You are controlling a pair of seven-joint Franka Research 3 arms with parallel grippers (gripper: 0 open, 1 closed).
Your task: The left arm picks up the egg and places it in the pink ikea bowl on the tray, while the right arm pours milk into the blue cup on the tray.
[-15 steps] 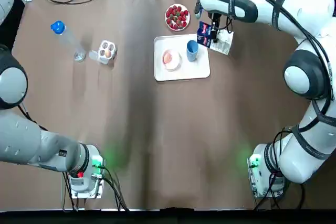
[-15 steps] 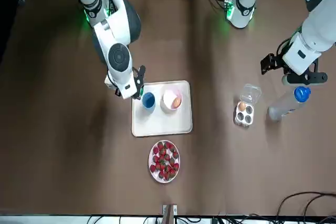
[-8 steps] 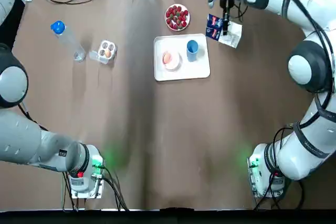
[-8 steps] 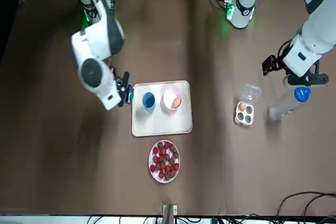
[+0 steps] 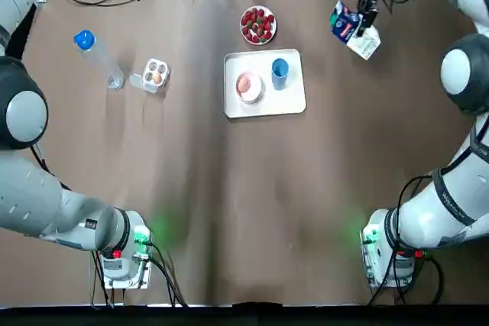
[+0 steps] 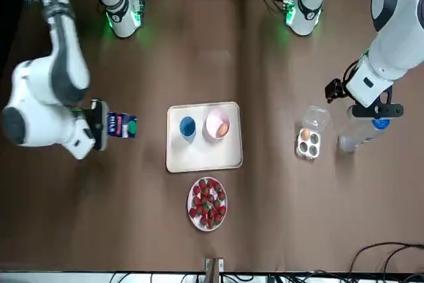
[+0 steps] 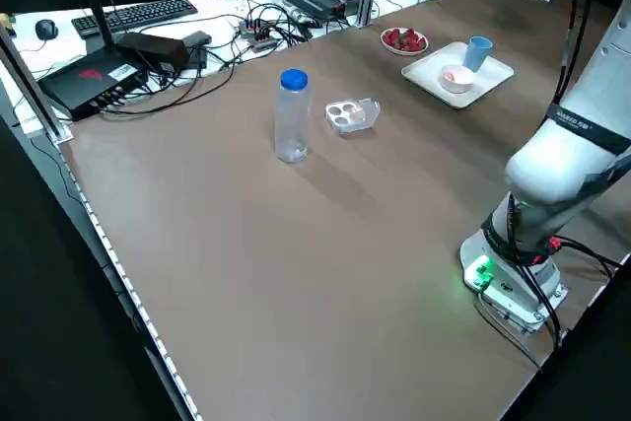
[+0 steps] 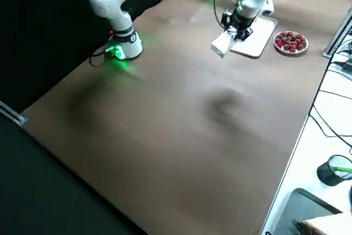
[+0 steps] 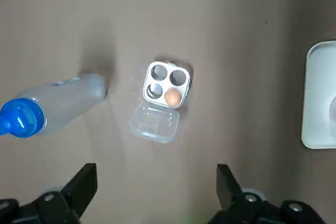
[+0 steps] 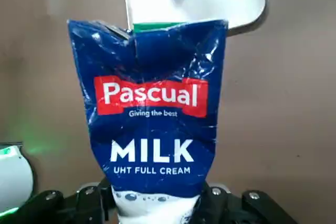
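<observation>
Brown egg [image 5: 244, 82] lies in pink ikea bowl [image 5: 250, 92] on white rectangular tray [image 5: 292, 101]: egg step looks done. Blue cup [image 5: 280, 71] just beside bowl on tray; contents not readable, so pour unconfirmed. Blue Pascual milk carton [image 10: 152, 114] clamped in right gripper [image 6: 103, 124], well apart from tray, robot's right side. Left gripper [image 9: 155, 179] spread wide, empty, above clear plastic egg box [image 9: 167, 85] with one egg inside. Probably left: set carton down.
</observation>
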